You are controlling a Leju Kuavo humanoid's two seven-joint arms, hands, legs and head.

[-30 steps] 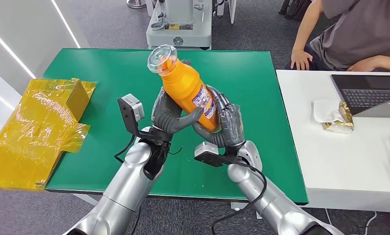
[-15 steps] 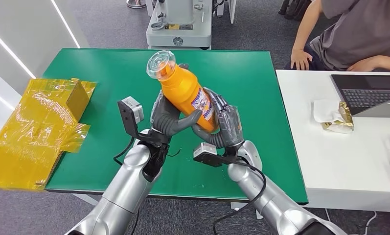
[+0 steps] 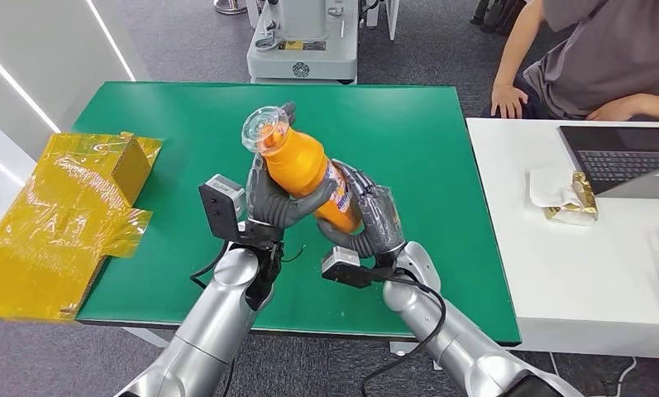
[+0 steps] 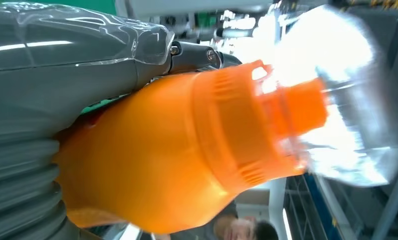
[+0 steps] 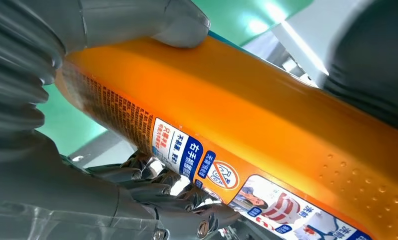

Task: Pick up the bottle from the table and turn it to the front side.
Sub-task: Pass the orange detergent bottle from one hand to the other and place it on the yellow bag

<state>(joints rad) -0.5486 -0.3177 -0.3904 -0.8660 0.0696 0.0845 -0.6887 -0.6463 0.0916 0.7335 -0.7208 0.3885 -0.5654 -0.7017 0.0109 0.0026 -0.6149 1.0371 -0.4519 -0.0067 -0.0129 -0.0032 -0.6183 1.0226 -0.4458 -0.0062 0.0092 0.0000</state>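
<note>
Holding the orange bottle (image 3: 309,175) up off the green table (image 3: 185,116), both hands share the load — the picking-up part of the task looks done. The left hand (image 3: 278,197) wraps the upper body just below the neck, thumb across the near side, and the right hand (image 3: 369,217) cups the lower end from beneath and behind. The bottle is tilted, its clear cap (image 3: 266,131) leaning up and away toward the robot's left, its base down in the right palm.

What remains is the turning. A strip of label (image 3: 341,184) shows on the side nearest the right hand, and the right wrist view shows printed text and small pictures on that label (image 5: 266,197), so the printed face seems to sit partly sideways rather than square to the front — I judge the rotation to be under way, not finished.

Compared with a second ago, the bottle has tipped lower and moved left: the cap now sits nearer the left hand. The left hand has stayed at about the same height and closed no further, while the right hand has slipped further under the base. Less of the label faces the head camera than before.
</note>
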